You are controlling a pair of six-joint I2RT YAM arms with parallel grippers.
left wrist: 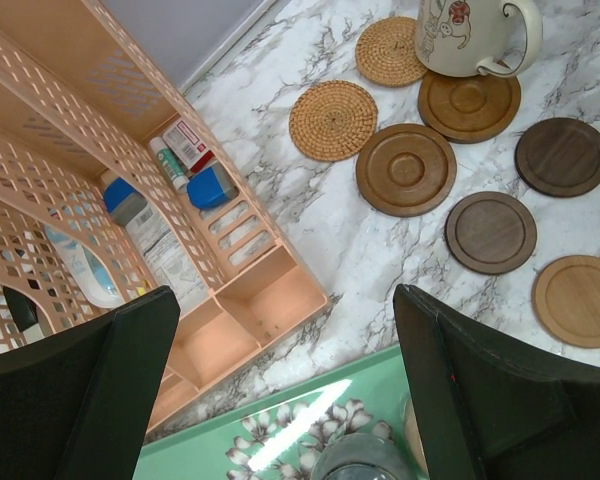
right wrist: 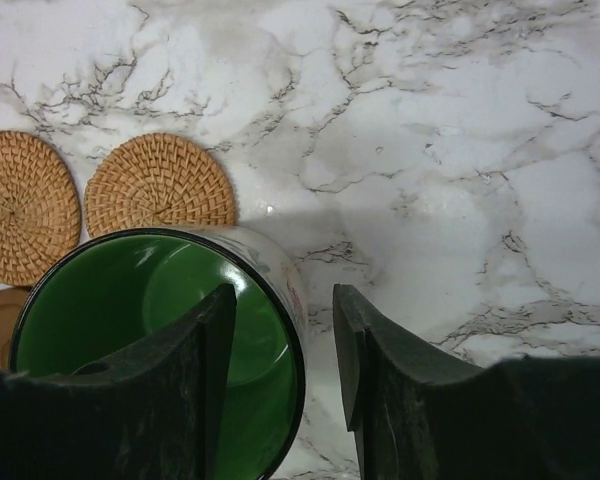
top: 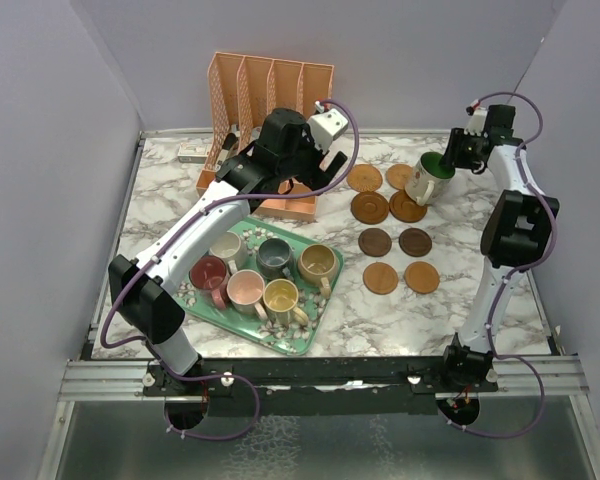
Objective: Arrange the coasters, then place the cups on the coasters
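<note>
Right fingers parted astride the rim of the green-lined cup: glazed ceramic, rigid, chippable, likely slick; pinch wall firmly, lift gently; left fingers wide, empty

Green-lined mug is crowding the back-right coasters; the front four are lying clear, open from above.

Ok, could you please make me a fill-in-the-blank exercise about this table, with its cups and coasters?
1. The cup whose rim the right gripper straddles is ___ inside.
2. Of the eight coasters, ___ are woven.
3. The pink cup stands on the floral ___.
4. The left gripper is wide ___ and holds nothing.
Missing words: green; two; tray; open.
</note>
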